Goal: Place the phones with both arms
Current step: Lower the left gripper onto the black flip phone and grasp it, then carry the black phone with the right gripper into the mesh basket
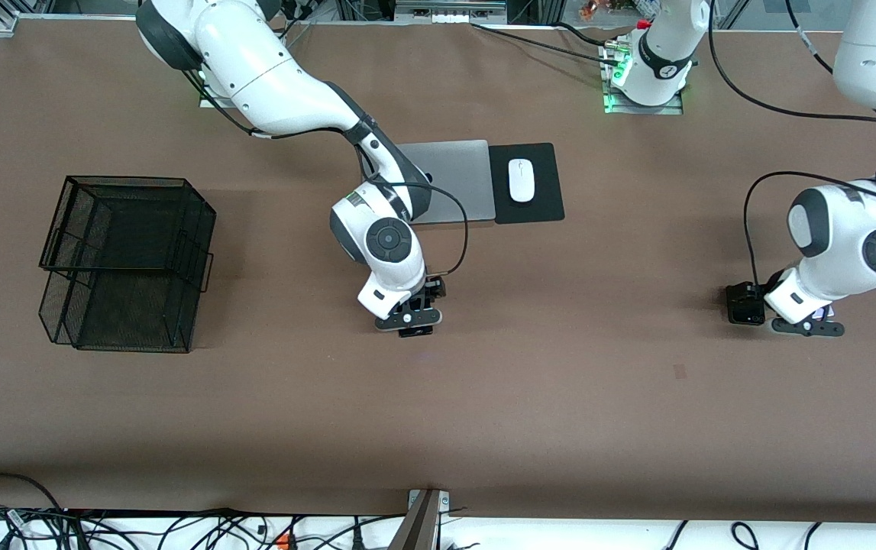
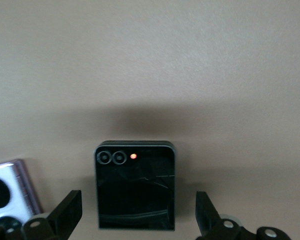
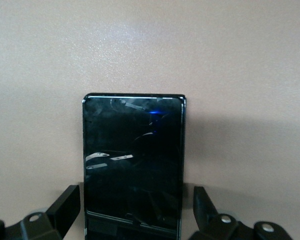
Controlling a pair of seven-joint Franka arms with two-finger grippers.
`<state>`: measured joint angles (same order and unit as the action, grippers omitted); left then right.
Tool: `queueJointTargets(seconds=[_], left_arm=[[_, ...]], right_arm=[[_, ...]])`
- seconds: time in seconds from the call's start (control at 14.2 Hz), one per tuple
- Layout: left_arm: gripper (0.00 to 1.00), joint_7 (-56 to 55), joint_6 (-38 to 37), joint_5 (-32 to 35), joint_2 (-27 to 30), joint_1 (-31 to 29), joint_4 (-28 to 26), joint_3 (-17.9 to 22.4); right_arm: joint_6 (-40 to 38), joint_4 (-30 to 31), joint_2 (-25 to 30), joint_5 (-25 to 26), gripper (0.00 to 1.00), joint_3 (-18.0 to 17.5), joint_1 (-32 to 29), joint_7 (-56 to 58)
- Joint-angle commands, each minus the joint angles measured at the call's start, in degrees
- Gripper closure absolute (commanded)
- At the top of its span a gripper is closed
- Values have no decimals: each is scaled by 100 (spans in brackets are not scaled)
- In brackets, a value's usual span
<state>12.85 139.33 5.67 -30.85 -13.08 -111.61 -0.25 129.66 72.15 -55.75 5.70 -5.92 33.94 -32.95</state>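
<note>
Both pincers wide open, left pincer (image 2: 135, 216) straddling squarish black phone (image 2: 135, 187), right pincer (image 3: 135, 210) straddling slim black phone (image 3: 133, 165)

front cam looks down from high across the table (image 1: 560, 397). both wrist cams hover close, facing the tabletop too.

Long black phone (image 3: 133, 165), squarish black phone (image 2: 135, 185) and lavender-white phone (image 2: 10, 192) lie flat on the table.
</note>
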Motion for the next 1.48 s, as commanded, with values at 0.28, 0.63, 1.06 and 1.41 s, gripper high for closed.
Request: queueJointTargets(seconds=[0.28,0.63,1.06,1.41], left_arm=[[0,437,155,268,-149,-11,-10,7],[0,455,278,426,-307,-46,17,7],[0,481,296,444,-360,-55,122,-1],[0,333,708,312,-439,-151,122,-1]], right_arm=[[147,10,-59,46,50,21,61,-97],[86,1,29,28,100,21,34,-176],[-975,-8,1020,19,100,407,-553,-106],[-2871,1,2057,71,100,521,-1652,981]])
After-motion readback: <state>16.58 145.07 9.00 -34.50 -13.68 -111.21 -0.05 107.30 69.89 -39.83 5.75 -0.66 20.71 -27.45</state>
